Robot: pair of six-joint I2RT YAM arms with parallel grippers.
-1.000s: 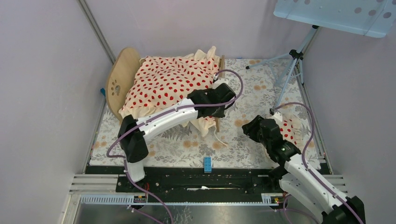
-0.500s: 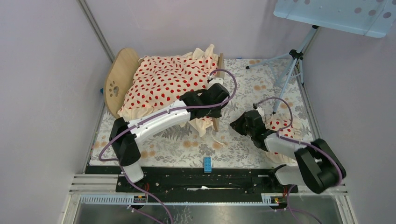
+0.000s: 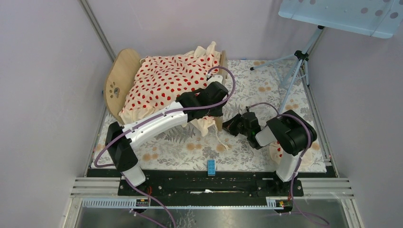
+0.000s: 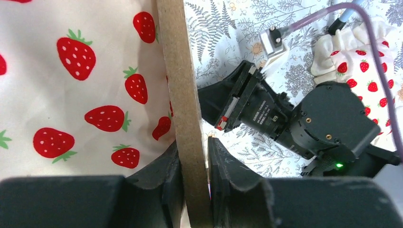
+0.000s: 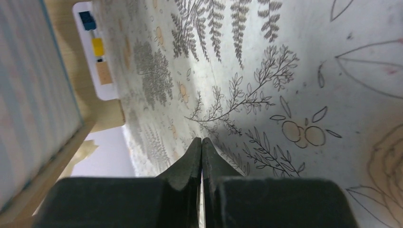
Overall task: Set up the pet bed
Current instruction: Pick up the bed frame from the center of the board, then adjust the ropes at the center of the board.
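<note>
Roughly midway, you'd judge. The pet bed (image 3: 119, 85) stands on the fern-print surface cover (image 3: 266, 90), with the strawberry-print blanket (image 3: 166, 80) draped over it but bunched at the foot. The ruffled pillow (image 4: 361, 52) is not yet placed and lies off the bed's foot end. Your left gripper (image 4: 194, 145) is clenched on the thin, flat wooden footboard (image 4: 176, 71). Your right gripper (image 5: 202, 142) is pinched shut on nothing, low beside that footboard. The cloth looks soft and matte; the wood is smooth with rounded edges.

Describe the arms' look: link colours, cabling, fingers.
The left arm and right arm share white link shells, black joint housings and a purple cable running along each. The left hand and right hand each have two black tapered fingers. A small green light shows on the right arm.
</note>
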